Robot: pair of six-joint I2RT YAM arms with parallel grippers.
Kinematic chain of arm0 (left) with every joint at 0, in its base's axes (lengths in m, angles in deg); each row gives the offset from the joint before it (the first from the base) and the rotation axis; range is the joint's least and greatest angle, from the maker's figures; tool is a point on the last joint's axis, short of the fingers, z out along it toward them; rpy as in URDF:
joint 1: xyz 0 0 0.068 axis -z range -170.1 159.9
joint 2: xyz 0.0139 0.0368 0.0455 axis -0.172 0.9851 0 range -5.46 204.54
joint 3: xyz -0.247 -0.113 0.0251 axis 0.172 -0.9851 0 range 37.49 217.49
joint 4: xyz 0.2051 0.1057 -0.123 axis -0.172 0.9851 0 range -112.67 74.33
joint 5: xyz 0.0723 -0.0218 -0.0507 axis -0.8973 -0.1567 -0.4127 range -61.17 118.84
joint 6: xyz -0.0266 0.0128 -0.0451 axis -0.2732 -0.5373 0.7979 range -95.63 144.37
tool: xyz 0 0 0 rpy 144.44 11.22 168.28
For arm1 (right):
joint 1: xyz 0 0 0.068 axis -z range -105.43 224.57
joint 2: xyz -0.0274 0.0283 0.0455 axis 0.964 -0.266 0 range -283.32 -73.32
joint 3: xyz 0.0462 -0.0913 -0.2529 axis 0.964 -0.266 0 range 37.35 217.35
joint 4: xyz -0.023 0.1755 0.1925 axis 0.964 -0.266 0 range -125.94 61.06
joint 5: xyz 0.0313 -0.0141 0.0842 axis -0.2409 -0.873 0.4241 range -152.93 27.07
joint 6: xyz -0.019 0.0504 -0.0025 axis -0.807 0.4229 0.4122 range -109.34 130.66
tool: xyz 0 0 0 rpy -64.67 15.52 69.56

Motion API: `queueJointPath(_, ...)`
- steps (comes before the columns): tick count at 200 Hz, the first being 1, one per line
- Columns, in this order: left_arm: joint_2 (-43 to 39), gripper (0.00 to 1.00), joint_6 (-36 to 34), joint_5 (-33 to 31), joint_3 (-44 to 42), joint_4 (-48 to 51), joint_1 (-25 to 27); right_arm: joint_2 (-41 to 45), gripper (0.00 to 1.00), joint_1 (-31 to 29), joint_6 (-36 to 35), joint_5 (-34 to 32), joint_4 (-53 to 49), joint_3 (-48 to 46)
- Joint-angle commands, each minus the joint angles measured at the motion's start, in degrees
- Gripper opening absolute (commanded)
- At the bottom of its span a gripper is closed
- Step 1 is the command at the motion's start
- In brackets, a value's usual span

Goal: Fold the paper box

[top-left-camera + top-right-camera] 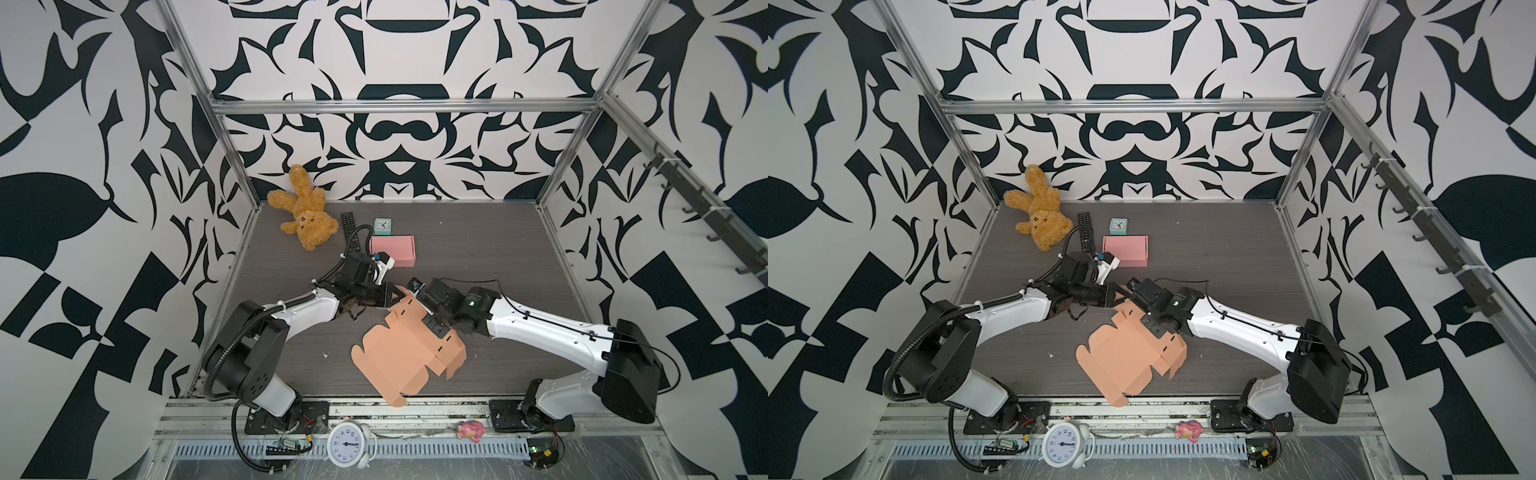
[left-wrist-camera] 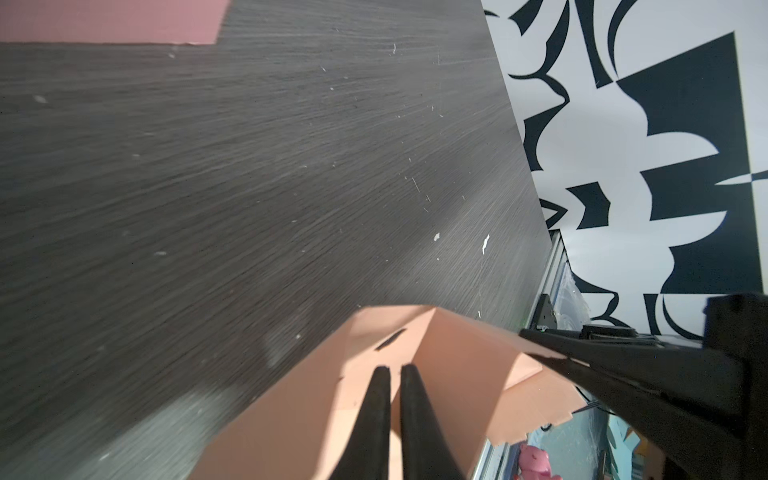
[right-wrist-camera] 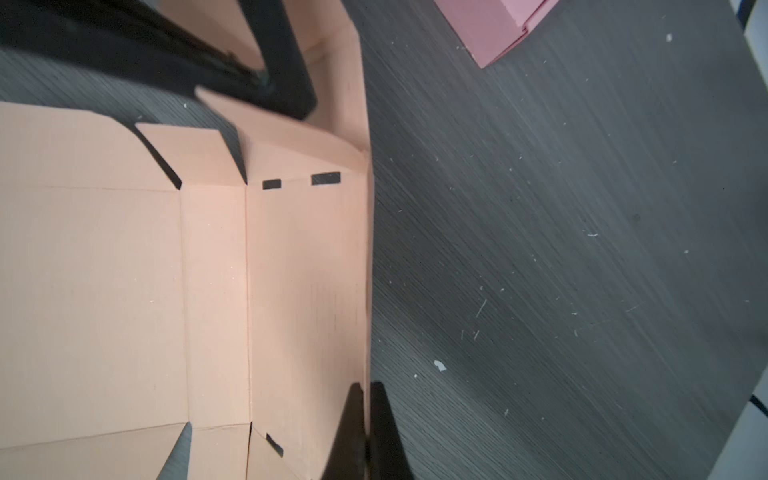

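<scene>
The paper box (image 1: 399,353) is a peach cardboard cut-out lying mostly flat at the front middle of the table, in both top views (image 1: 1121,357). Its far strip is folded up as a wall (image 3: 307,270). My left gripper (image 1: 402,291) reaches in from the left, and its fingers (image 2: 391,368) are shut on the wall's far end flap. My right gripper (image 1: 433,322) comes from the right and is shut on the wall's top edge (image 3: 365,384) at the near end. The left fingers (image 3: 291,83) show at the far end in the right wrist view.
A folded pink box (image 1: 395,249) sits just behind the left wrist. A teddy bear (image 1: 305,208), a remote (image 1: 350,230) and a small teal clock (image 1: 382,225) lie at the back left. A white alarm clock (image 1: 347,444) and a pink toy (image 1: 471,430) rest on the front rail.
</scene>
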Motion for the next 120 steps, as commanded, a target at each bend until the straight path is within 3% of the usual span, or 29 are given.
queueJointPath(1, -3.7, 0.12, -0.3, 1.9, -1.9, -1.5, -1.7, 1.5, 0.00, -1.6, -1.7, -6.7, -1.1, 2.0)
queueJointPath(56, -8.6, 0.13, 1.5, 4.9, -4.6, -1.5, -7.3, -2.2, 0.00, -5.3, -5.5, -13.2, -3.1, 5.0)
queueJointPath(120, -2.7, 0.14, 2.8, 3.0, -2.7, -2.3, -14.4, -3.4, 0.00, -8.5, -14.0, -19.7, 1.5, 5.9)
